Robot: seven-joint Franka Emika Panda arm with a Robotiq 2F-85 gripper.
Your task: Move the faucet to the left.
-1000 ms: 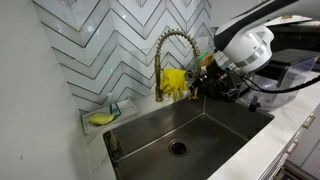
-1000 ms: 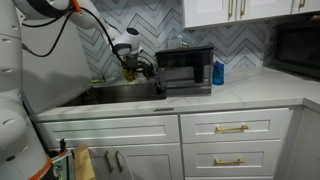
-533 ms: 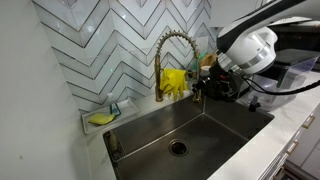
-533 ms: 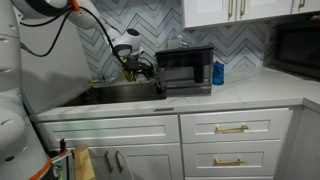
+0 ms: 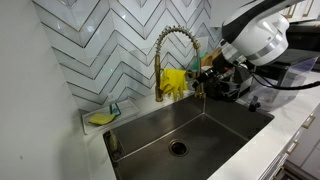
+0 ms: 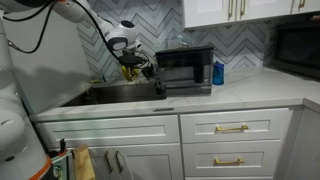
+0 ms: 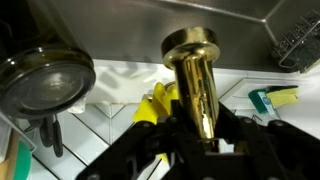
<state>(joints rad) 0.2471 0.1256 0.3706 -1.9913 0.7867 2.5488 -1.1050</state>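
Note:
The brass-gold gooseneck faucet (image 5: 172, 45) rises behind the sink against the chevron tile wall, and its spring hose arches over to the spray head. My gripper (image 5: 205, 82) is at the spray head end, on the right side of the arch. In the wrist view the gold spray head (image 7: 193, 75) runs between the black fingers of my gripper (image 7: 200, 132), which are closed against it. In an exterior view the gripper (image 6: 133, 68) sits over the sink beside a black appliance.
Yellow gloves (image 5: 175, 82) hang behind the faucet. The steel sink (image 5: 215, 120) has a drain (image 5: 178, 147) below. A sponge dish (image 5: 100, 118) sits at the sink's far corner. A microwave (image 6: 185, 70) and a blue bottle (image 6: 218, 72) stand on the counter.
The arm's wrist body has lifted and shifted to the right. The gripper stays at the spray head, and the faucet has barely moved.

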